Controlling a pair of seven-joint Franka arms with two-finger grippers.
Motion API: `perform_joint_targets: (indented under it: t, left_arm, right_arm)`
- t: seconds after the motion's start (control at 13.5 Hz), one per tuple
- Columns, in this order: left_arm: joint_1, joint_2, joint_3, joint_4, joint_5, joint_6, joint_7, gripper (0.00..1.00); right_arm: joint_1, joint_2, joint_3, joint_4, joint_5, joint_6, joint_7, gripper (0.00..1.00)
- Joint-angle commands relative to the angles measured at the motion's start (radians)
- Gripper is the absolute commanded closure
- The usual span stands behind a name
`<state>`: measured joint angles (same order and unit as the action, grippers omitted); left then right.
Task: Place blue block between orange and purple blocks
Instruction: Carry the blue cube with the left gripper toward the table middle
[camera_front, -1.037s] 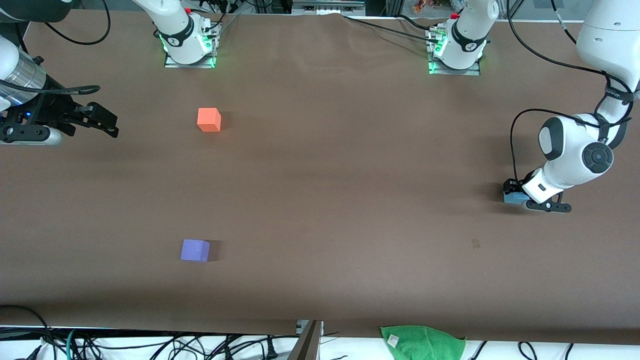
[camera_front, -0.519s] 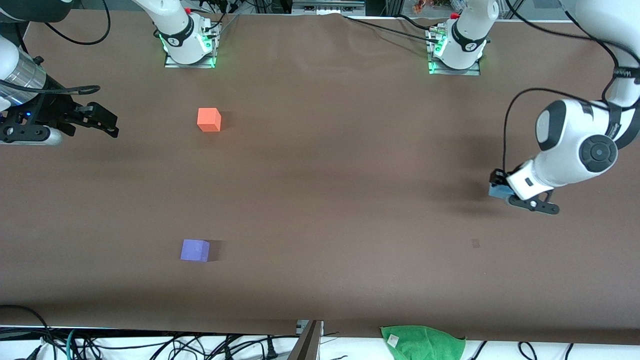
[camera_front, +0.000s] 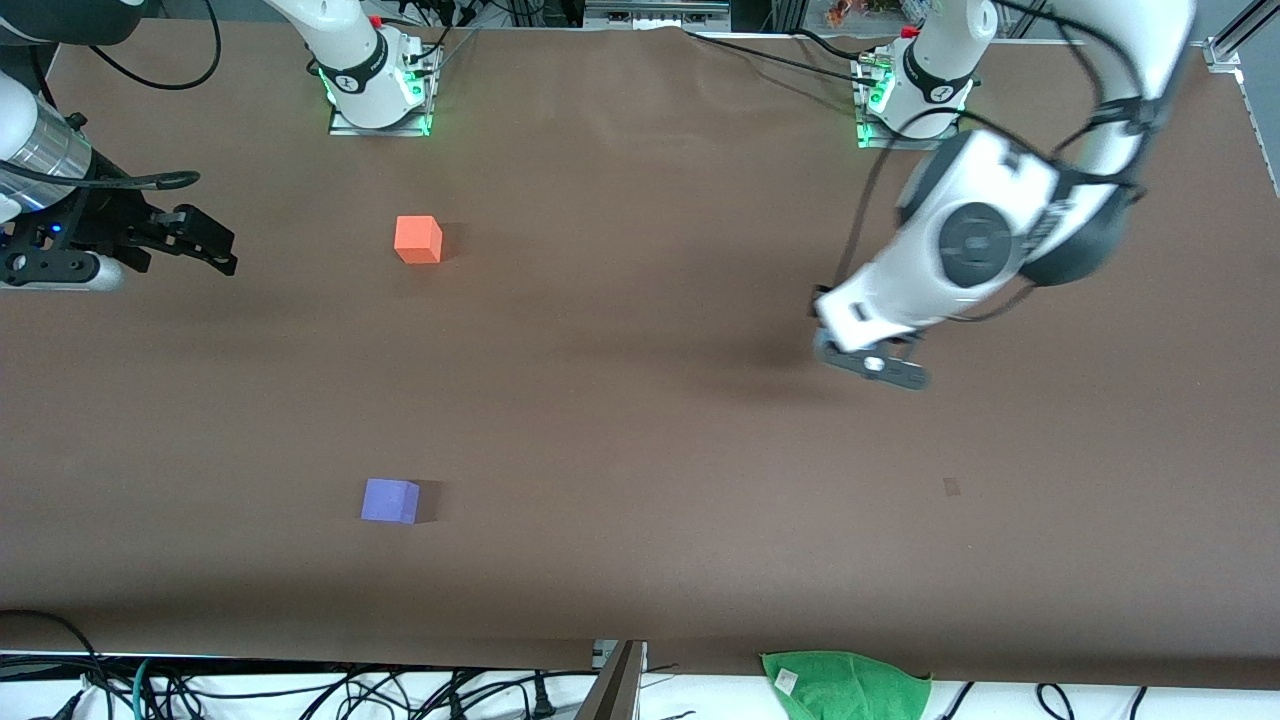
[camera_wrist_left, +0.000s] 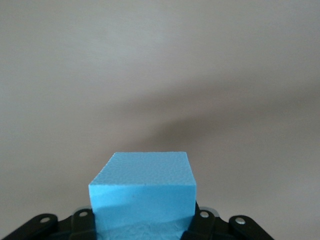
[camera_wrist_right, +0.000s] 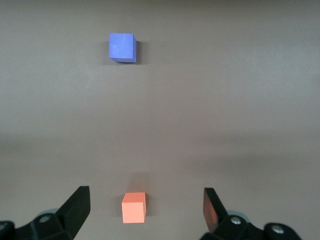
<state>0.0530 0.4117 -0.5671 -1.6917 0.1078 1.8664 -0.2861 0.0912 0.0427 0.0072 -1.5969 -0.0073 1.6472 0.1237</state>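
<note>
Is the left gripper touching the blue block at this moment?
Touching. The left wrist view shows the blue block seated between the left gripper's fingers, flush on both sides, carried over bare table.

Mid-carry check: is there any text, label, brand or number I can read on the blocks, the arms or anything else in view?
None can be read.
blue block, in the left gripper: plain faces, no marking.
orange block and purple block: plain faces.
Black bands on the two arm bases: small white marks, too small to read.
green cloth at the table edge: a small white tag, too small to read.
right gripper, waiting open: no lettering visible.
</note>
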Motion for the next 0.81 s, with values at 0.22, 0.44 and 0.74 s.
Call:
perform_joint_targets:
  t: [0.22, 0.44, 0.74]
  left_arm:
    - [-0.232, 0.261, 0.024, 0.135, 0.067, 0.136, -0.287, 0.86]
    - [-0.289, 0.331, 0.024, 0.133, 0.165, 0.209, -0.435, 0.83]
    - [-0.314, 0.403, 0.029, 0.132, 0.182, 0.306, -0.492, 0.82]
  right_arm:
    - [-0.024, 0.005, -0.006, 0.015, 0.012, -0.004, 0.004, 0.00]
    - [-0.024, 0.020, -0.006, 0.017, 0.015, 0.014, 0.010, 0.00]
    - [-0.022, 0.045, -0.006, 0.017, 0.015, 0.039, 0.008, 0.00]
